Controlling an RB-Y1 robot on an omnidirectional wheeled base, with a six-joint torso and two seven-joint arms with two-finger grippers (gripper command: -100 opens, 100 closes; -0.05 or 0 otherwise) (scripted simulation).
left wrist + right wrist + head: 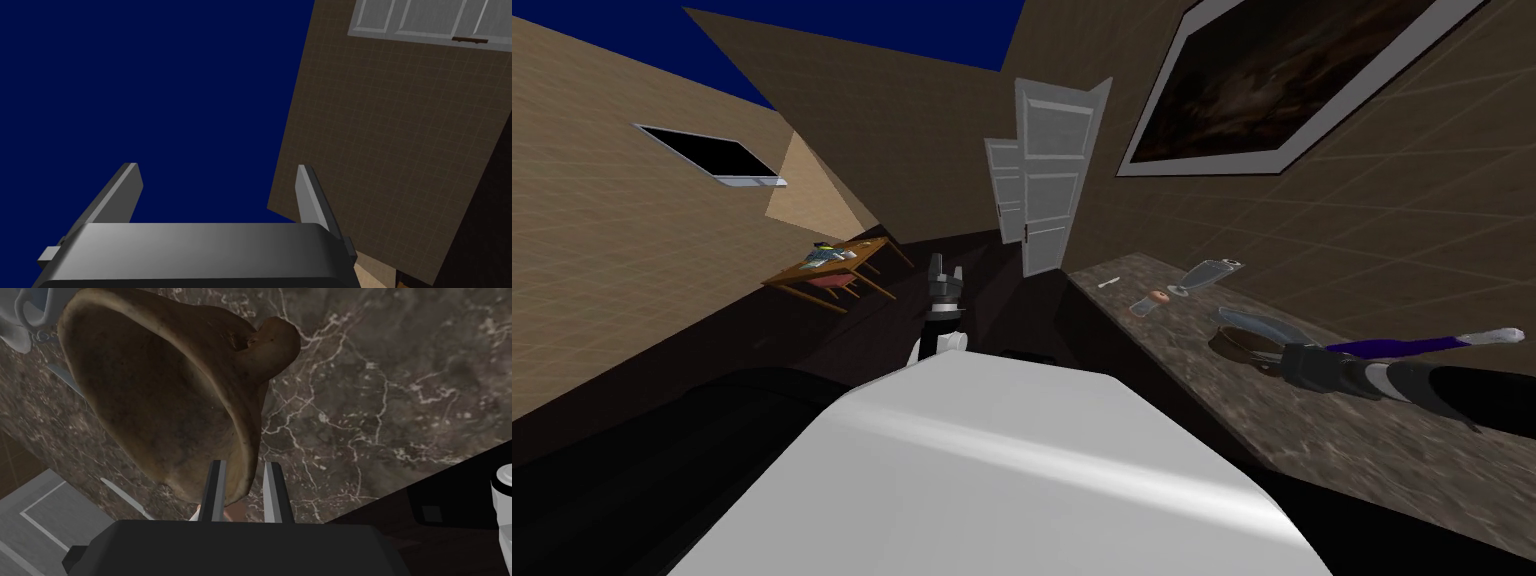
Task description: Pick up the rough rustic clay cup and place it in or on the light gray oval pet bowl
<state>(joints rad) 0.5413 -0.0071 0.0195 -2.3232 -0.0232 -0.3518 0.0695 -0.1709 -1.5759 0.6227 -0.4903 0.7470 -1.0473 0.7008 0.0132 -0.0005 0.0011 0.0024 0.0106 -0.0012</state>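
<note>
Two blades of our right tool clench the clay cup by its rim, so we lift level, slowly, toward the grey bowl just beyond the tool; left tool released.

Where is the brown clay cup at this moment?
On the robot's right, over the marbled counter, the clay cup is held by its rim in the right gripper, next to the pale oval bowl.

The left gripper and right gripper are dark boxes with two thin grey blade-like fingers. The right forearm is black with a white band.
</note>
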